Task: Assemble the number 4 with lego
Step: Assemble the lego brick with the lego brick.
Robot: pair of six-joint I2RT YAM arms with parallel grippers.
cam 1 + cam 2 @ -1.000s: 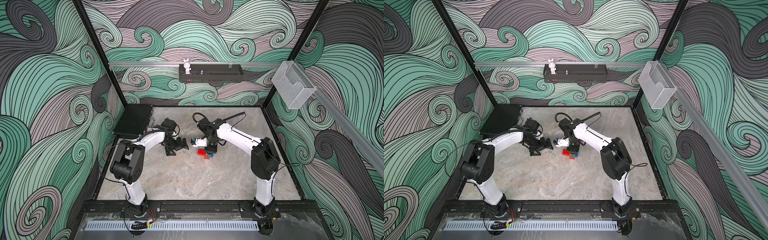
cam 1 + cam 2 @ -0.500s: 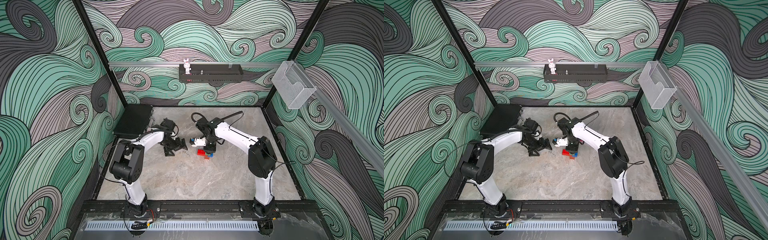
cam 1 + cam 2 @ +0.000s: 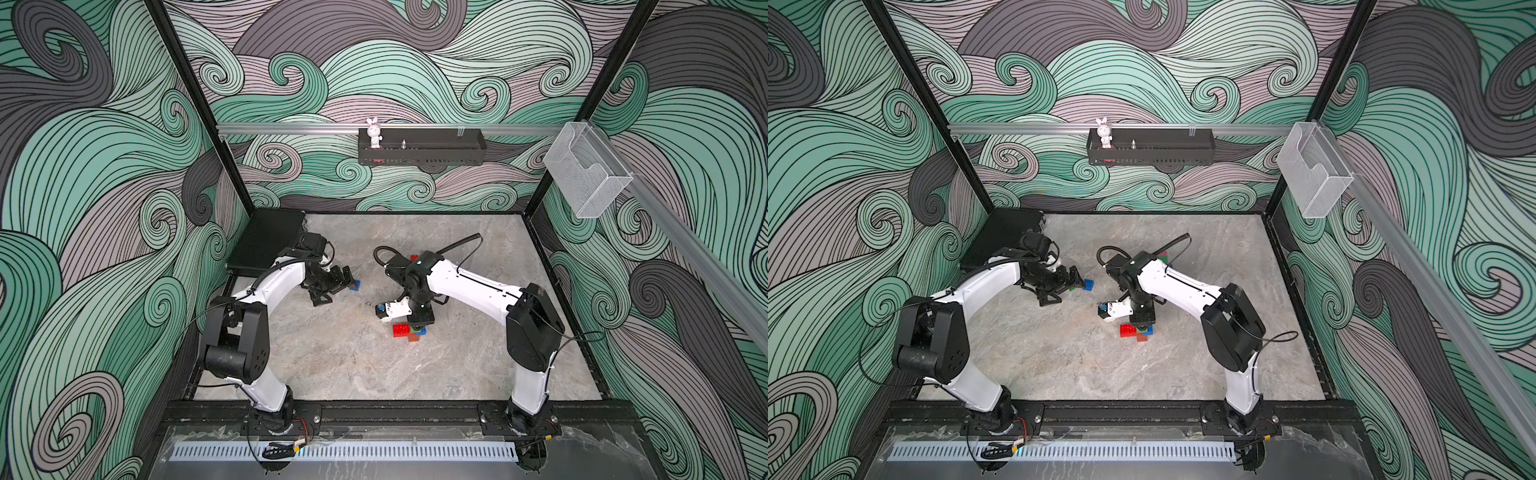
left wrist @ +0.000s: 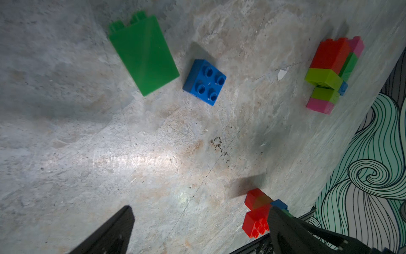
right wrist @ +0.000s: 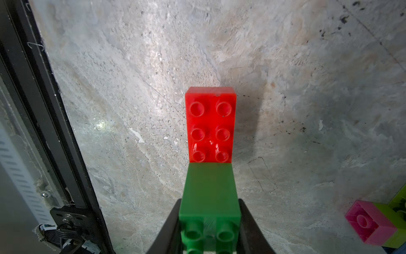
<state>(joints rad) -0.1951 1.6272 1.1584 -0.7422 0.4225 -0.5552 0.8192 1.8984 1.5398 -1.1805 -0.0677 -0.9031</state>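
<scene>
Right fingers [image 5: 249, 233] were pinching a dark green brick [image 5: 209, 193] by its two flat side walls, studs toward the wrist. Its far end met a red brick [image 5: 211, 125] carried along with it, studs up, above the counter [image 5: 307, 88]; whether it was pressed home could not be told. Left fingers [image 4: 114, 233] were spread wide and empty, with a blue brick [image 4: 204, 82] and a loose green brick [image 4: 144, 55] well ahead of their tips. Bricks looked light, rigid and glossy, so likely to slip; flat opposite walls seemed the safest hold.
</scene>
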